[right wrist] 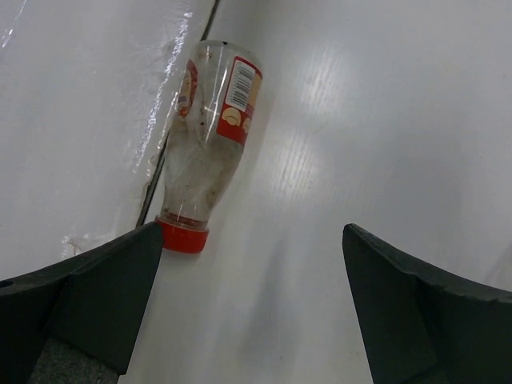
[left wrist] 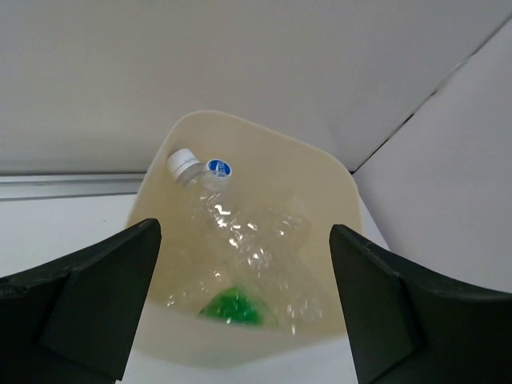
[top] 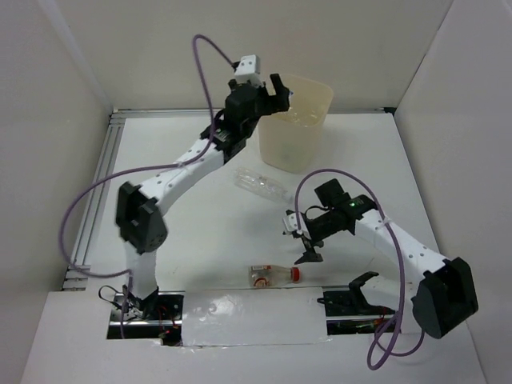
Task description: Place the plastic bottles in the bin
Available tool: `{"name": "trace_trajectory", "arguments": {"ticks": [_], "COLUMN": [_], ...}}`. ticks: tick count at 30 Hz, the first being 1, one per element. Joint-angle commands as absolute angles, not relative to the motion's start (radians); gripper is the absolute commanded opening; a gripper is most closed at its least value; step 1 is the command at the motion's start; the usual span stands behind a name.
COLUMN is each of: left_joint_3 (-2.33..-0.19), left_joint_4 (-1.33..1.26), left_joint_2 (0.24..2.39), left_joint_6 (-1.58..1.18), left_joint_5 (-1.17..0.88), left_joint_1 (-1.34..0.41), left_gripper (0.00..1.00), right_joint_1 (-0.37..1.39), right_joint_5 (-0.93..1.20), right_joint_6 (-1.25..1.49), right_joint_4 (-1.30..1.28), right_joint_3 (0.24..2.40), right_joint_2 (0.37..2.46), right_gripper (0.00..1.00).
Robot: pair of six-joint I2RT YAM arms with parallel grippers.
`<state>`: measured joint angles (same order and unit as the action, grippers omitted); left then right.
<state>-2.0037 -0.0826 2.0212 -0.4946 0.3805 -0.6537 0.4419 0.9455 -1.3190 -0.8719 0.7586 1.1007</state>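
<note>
The cream bin (top: 298, 128) stands at the back of the table. My left gripper (top: 268, 92) hovers open and empty over its left rim. In the left wrist view the bin (left wrist: 240, 122) holds a clear crinkled bottle (left wrist: 240, 228) with a white cap, a green bottle (left wrist: 232, 308) and more clear plastic, all between my open fingers (left wrist: 244, 240). A clear bottle (top: 264, 186) lies on the table in front of the bin. A red-capped bottle (top: 274, 275) with a red-white label lies near the front edge. My right gripper (top: 308, 250) is open just right of its cap, and the bottle (right wrist: 210, 136) lies ahead and left of the open gripper (right wrist: 248, 236).
A white taped sheet (top: 248, 318) covers the front edge between the arm bases, and its edge (right wrist: 152, 192) runs along the red-capped bottle. White walls enclose the table on the left, back and right. A metal rail (top: 96, 192) runs along the left side.
</note>
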Motion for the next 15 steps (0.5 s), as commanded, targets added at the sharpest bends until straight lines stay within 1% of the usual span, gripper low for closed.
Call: {"name": "trace_trajectory", "arguments": {"ticks": [1, 2, 3, 6, 7, 9, 11, 12, 15], "left_joint_3": [-1.689, -1.586, -1.383, -1.110, -0.962, -0.835, -0.691, -0.652, -0.563], "left_joint_4": [-0.189, -0.210, -0.210, -0.184, -0.161, -0.095, -0.005, 0.021, 0.122], "left_joint_2": [1.667, 1.595, 1.451, 1.257, 1.147, 1.041, 0.932, 0.826, 0.673], "left_joint_6": [-0.439, -0.439, -0.452, -0.498, -0.540, -0.589, -0.650, -0.667, -0.710], "left_joint_5": [0.413, 0.423, 0.423, 0.436, 0.452, 0.477, 0.532, 0.546, 0.590], "left_joint_1": [-0.670, -0.670, -0.670, -0.680, -0.693, -0.712, -0.759, -0.775, -0.825], "left_gripper": [0.99, 0.99, 0.99, 0.99, 0.99, 0.99, 0.99, 0.99, 0.99], "right_joint_1": [0.555, 0.583, 0.636, 0.710, 0.754, 0.794, 0.833, 0.842, 0.874], "right_joint_5": [0.882, 0.871, 0.850, 0.816, 0.795, 0.764, 0.703, 0.678, 0.614], "right_joint_6": [-1.212, -1.191, -1.148, -1.091, -1.063, -1.023, -0.915, -0.882, -0.818], "right_joint_4": [-0.750, -0.715, -0.698, -0.635, -0.623, -0.568, -0.504, -0.445, -0.378], "right_joint_3": [0.735, 0.735, 0.735, 0.735, 0.735, 0.735, 0.735, 0.735, 0.735], "right_joint_2": [1.161, 1.176, 1.208, 1.258, 1.291, 1.327, 1.379, 1.399, 1.465], "right_gripper": [1.00, 1.00, 1.00, 0.99, 0.99, 0.99, 0.97, 0.97, 0.87]}}
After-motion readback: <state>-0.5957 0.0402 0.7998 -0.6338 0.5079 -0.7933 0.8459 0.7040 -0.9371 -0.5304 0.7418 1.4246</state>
